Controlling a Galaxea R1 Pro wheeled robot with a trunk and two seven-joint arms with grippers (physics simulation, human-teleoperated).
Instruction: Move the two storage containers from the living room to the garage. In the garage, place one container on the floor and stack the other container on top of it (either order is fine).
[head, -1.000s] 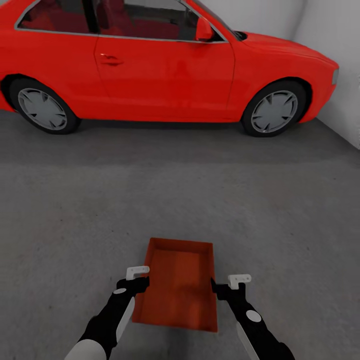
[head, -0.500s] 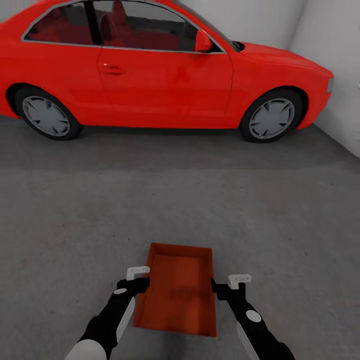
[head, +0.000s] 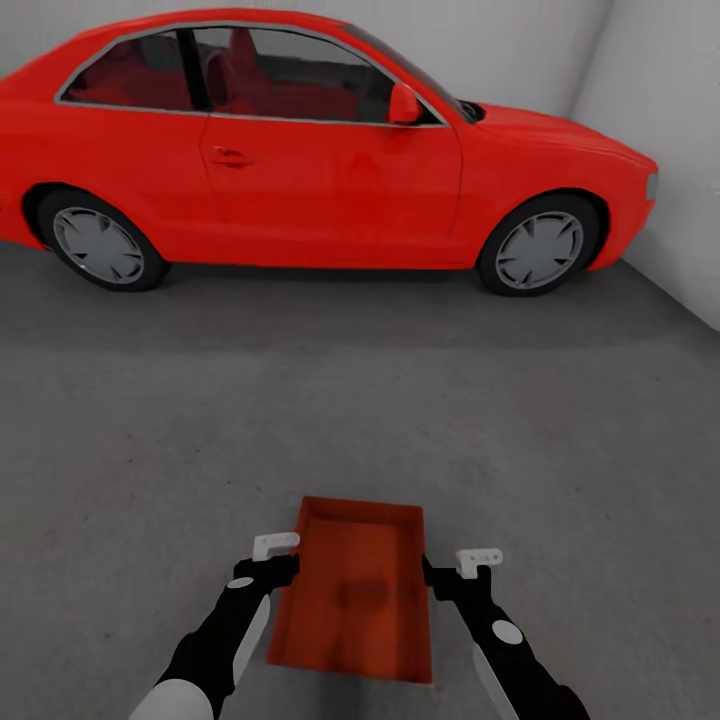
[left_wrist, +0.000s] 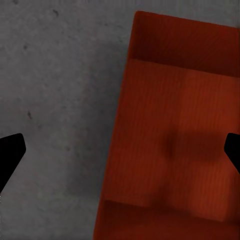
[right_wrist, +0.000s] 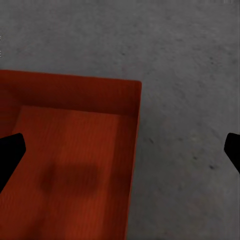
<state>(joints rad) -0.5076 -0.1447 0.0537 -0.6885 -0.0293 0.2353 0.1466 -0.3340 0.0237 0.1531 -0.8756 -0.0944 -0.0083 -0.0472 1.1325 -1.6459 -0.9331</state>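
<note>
While one storage container (head: 355, 590) sits low centre on the garage floor (head: 150, 430), spread left gripper (head: 268, 558) and right gripper (head: 462, 568) astride its walls; stacking left

We stood in a garage. A red car (head: 320, 150) was parked side-on across the far end, 2 of its grey-hubbed wheels resting on a rough, dark grey concrete floor (head: 360, 400). Behind and to the right of it rose plain white-grey walls (head: 660, 110), bare of any fitting, meeting in a corner just beyond the car's nose.
</note>
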